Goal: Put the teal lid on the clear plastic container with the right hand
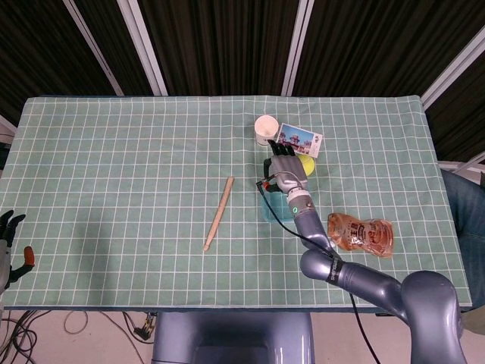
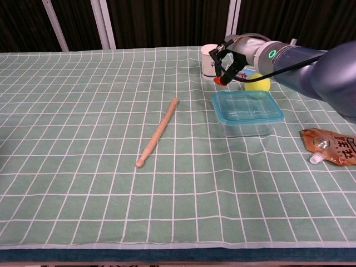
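Note:
The teal lid [image 2: 246, 105] lies flat on top of the clear plastic container [image 2: 245, 127] right of the table's middle. My right hand [image 2: 232, 58] hovers above and behind the container's far left corner, fingers apart, holding nothing and not touching the lid. From the head view the right hand [image 1: 286, 173] and forearm cover most of the box; only a strip of the teal lid [image 1: 270, 211] shows. My left hand [image 1: 9, 236] hangs off the table's near left corner, fingers spread and empty.
A paper cup [image 2: 209, 59] stands just behind the right hand, a yellow-green ball [image 2: 257, 83] behind the container, and a picture card [image 1: 299, 140] beyond. A wooden stick [image 2: 158, 132] lies mid-table. An orange sauce pouch [image 2: 332, 146] lies at the right.

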Controlling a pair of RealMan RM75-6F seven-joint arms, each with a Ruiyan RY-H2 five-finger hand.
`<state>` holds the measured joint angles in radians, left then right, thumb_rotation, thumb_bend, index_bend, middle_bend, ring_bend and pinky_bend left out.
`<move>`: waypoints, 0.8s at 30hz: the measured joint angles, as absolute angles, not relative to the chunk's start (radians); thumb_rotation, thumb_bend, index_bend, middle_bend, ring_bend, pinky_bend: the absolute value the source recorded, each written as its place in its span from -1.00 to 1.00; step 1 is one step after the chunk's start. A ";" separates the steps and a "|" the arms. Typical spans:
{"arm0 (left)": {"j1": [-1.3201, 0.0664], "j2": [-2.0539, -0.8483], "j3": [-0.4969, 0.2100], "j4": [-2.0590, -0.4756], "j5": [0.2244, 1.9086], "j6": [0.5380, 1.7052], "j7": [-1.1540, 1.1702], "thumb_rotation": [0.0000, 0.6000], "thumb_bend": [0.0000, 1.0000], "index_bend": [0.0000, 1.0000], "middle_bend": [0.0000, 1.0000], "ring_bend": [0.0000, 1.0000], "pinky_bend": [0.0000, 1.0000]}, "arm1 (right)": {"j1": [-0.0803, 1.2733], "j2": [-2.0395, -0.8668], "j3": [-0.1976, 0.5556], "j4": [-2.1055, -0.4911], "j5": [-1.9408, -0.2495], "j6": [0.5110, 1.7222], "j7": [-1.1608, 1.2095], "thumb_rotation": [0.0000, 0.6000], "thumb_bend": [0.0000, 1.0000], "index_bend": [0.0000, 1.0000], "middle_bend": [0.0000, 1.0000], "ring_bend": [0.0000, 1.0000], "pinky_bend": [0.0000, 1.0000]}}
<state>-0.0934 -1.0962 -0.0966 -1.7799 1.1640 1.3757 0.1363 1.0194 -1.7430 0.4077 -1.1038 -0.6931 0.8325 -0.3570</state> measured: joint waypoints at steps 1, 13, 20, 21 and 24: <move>-0.093 -1.096 -0.096 -1.779 1.165 1.376 0.136 1.00 0.14 -0.77 -1.00 -1.00 -1.00 | 1.010 -1.734 0.413 -1.121 -0.705 0.842 -0.336 1.00 -0.30 -0.75 -0.99 -1.00 -1.00; -0.089 -1.106 -0.092 -1.762 1.229 1.414 0.132 1.00 0.14 -0.77 -1.00 -1.00 -1.00 | 0.786 -1.508 0.386 -1.458 -0.971 1.050 -0.135 1.00 -0.30 -0.80 -1.00 -1.00 -1.00; -0.083 -1.121 -0.083 -1.731 1.300 1.452 0.120 1.00 0.14 -0.77 -1.00 -1.00 -1.00 | 0.583 -1.313 0.255 -1.626 -1.178 1.231 -0.068 1.00 -0.30 -0.87 -1.00 -1.00 -1.00; -0.082 -1.123 -0.082 -1.725 1.312 1.459 0.119 1.00 0.14 -0.77 -1.00 -1.00 -1.00 | 0.557 -1.290 0.233 -1.643 -1.201 1.252 -0.056 1.00 -0.30 -0.88 -1.00 -1.00 -1.00; -0.082 -1.128 -0.078 -1.711 1.345 1.475 0.118 1.00 0.14 -0.77 -1.00 -1.00 -1.00 | 0.476 -1.234 0.151 -1.676 -1.284 1.302 -0.022 1.00 -0.30 -0.88 -1.00 -1.00 -1.00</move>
